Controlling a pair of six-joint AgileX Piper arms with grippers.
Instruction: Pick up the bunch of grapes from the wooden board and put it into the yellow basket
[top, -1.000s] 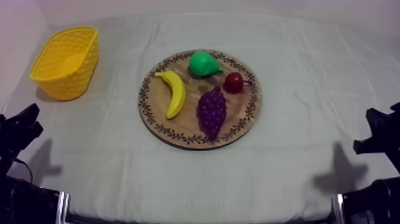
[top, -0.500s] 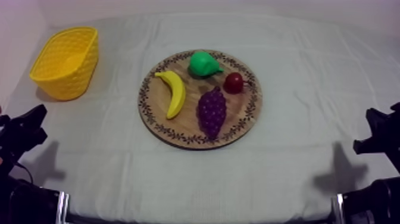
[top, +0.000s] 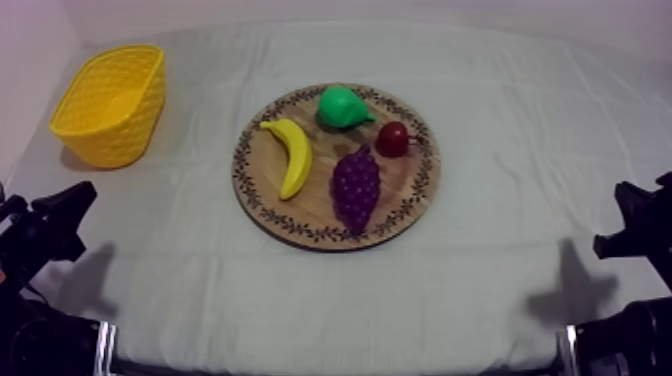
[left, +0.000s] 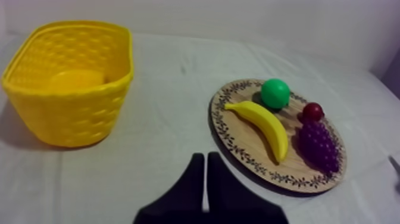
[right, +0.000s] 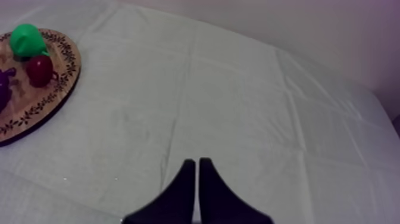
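Nearest to the camera, at the low edge of the tabletop (top: 480, 270), the two arms sit at the sides. The left gripper (left: 205, 156) is at about 9 o'clock from the middle. Its two black fingers lie together as a narrow wedge and hold nothing. The right gripper (right: 197, 161), at about 4 o'clock, has its fingers pressed together in the same way, also with nothing between them. I judge that both wait low and to the sides so that the middle stays free for the reach.

Farther in, at the middle, lies the round wooden board with a patterned rim (top: 405, 185). The bunch of purple toy grapes (top: 355, 187) rests flat on it at about 5 o'clock, on the side nearest to the arms. This should make it the easiest fruit to reach. The yellow toy banana (top: 290, 155) lies at 9 o'clock, just beside the grapes. The small red fruit (top: 392, 139) is at 2 o'clock, very near the top of the grapes, so the fingers must come down with care. The green toy pear (top: 342, 107) is at 12 o'clock.

Farthest, at about 10 o'clock from the board and well apart from it, the yellow woven plastic basket (top: 120, 135) stands with its mouth up. It is on the left side, so the left arm seems the natural one for the task, which is not yet begun.
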